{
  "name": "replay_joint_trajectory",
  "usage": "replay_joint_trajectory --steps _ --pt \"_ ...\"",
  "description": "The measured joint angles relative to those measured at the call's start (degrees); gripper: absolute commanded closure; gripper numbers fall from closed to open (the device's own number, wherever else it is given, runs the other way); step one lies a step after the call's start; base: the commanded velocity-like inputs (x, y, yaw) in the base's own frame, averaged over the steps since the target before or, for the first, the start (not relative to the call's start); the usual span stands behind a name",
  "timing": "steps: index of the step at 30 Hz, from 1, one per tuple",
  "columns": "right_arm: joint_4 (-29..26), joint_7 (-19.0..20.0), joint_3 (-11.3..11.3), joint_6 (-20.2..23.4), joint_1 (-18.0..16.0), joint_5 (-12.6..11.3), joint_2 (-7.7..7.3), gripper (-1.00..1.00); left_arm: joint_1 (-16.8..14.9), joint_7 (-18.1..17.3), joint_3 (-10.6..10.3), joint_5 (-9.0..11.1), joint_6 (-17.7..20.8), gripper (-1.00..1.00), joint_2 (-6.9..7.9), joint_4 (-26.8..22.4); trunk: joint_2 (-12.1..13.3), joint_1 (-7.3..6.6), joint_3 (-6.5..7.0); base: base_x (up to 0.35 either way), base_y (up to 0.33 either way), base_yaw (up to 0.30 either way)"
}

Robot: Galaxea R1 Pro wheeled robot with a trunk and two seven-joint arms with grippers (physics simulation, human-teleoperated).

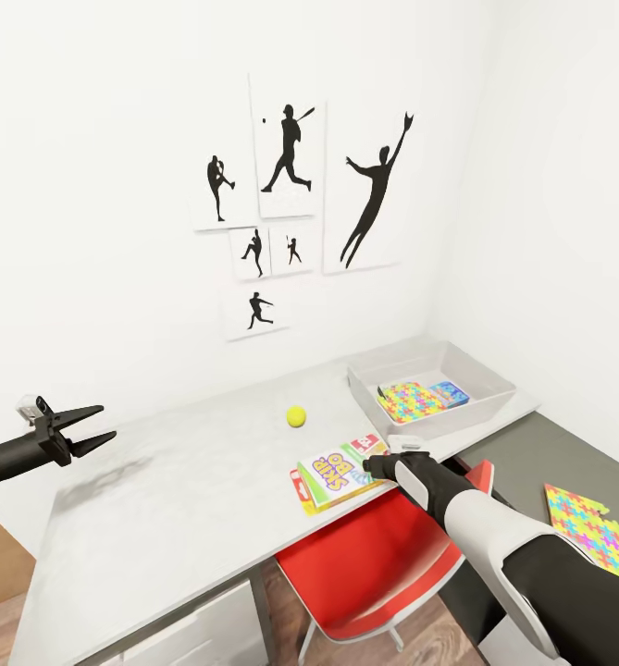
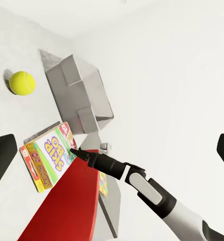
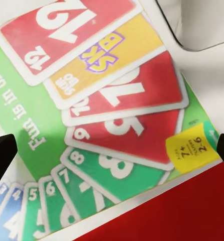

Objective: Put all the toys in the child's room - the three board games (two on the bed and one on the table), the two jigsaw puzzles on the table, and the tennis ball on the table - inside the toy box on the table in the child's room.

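**A:** Which arm is placed for the card game box (image 1: 339, 473)?

**B:** The right one. The right gripper (image 1: 376, 467) sits at the box's end nearest the toy box (image 1: 490, 398), right over the cover; the right wrist view looks straight down on the printed cards, with a dark fingertip (image 3: 2, 153) at either edge of the picture. The left gripper (image 1: 94, 425) hangs well apart, out over the far bare stretch of the table (image 1: 179, 481).

**A:** How does the box lie?

**B:** Flat at the table's front edge, just above the red chair (image 1: 374, 564). Its long axis runs roughly along that edge, pointing towards the toy box, which stands beyond it at the table's end by the wall.

**A:** And the fingers?

**B:** On the right, spread wide and holding nothing; I cannot tell whether they touch the cover. The left jaws are also parted and empty.

**A:** Where are the other toys?

**B:** A jigsaw puzzle (image 1: 413, 400) and a blue game box (image 1: 451, 393) already lie in the toy box. The tennis ball (image 1: 296, 417) rests on the table between the two arms. Another jigsaw puzzle (image 1: 594, 532) lies on the lower dark desk (image 1: 522, 458).
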Motion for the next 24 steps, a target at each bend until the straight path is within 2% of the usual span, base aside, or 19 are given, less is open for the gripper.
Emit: replay_joint_trajectory --steps 16,24 --pt "0.0 0.0 0.05 0.0 0.0 0.0 -0.08 -1.0 0.0 -0.49 0.07 0.04 0.0 -1.0 0.02 0.0 0.0 0.0 0.0 0.0 0.0 0.0" --pt "0.0 0.0 0.0 0.0 0.0 0.0 -0.11 -1.0 0.58 -3.74 0.12 0.06 0.0 -1.0 0.99 -0.25 0.0 0.0 0.0 0.0 0.0 0.0"
